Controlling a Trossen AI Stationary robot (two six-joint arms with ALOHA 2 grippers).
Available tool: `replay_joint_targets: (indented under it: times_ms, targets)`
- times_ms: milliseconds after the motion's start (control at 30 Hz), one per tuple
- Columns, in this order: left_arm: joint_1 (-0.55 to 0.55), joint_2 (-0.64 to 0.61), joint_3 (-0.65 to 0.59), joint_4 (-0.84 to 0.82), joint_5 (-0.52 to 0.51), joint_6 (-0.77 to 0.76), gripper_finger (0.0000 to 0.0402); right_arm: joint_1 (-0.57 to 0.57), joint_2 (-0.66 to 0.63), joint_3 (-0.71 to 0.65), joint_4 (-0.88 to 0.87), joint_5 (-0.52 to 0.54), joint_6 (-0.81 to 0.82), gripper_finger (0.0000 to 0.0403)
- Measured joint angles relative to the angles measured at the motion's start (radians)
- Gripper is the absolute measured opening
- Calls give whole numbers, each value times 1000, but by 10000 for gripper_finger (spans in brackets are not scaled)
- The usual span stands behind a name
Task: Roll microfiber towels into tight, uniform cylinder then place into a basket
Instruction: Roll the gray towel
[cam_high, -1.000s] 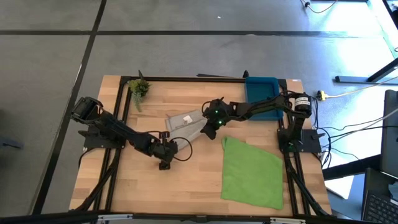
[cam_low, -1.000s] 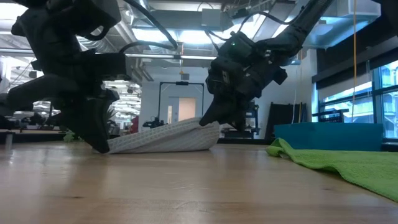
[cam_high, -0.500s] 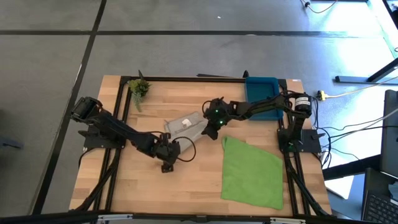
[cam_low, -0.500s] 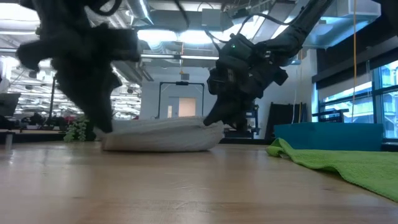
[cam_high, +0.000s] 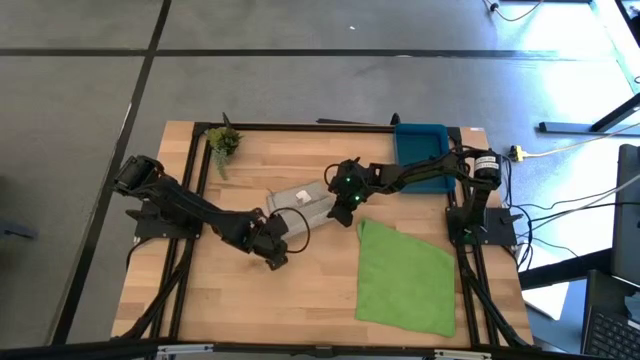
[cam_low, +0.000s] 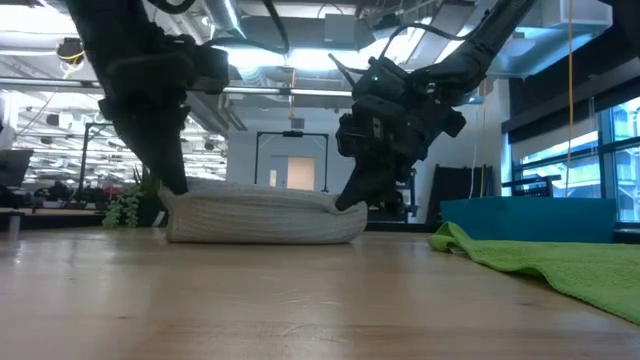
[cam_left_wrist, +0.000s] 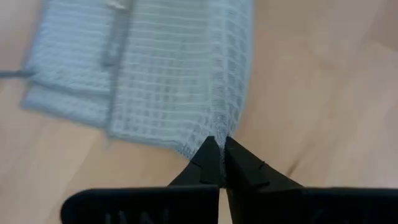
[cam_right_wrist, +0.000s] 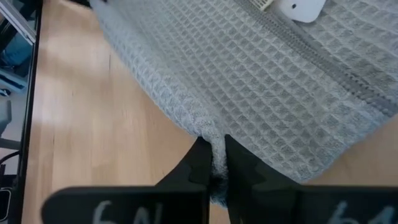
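Mid-desk (cam_high: 300, 290), the left end effector (cam_high: 270, 226) and right end effector (cam_high: 342, 207) each pinch the folded grey towel (cam_high: 300, 206), at its 8 and 3 o'clock edges.

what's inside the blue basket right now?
In the high view the blue basket shows bare blue floor at its far end. The right arm crosses over its near part, covering that. Grey towel and green towel both lie on the table, outside it.
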Motion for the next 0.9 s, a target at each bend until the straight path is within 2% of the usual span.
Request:
replay_joint_targets:
  times_ms: [267,500,900]
  targets:
    - [13,0,14,-27,-103,-158,0,0,0,0,-11,3,-26,21]
    - [69,0,14,-29,-106,-164,0,1,0,0,-19,53,-29,21]
    - [166,-1,-39,-26,-101,-190,0,1,0,0,-37,51,-51,24]
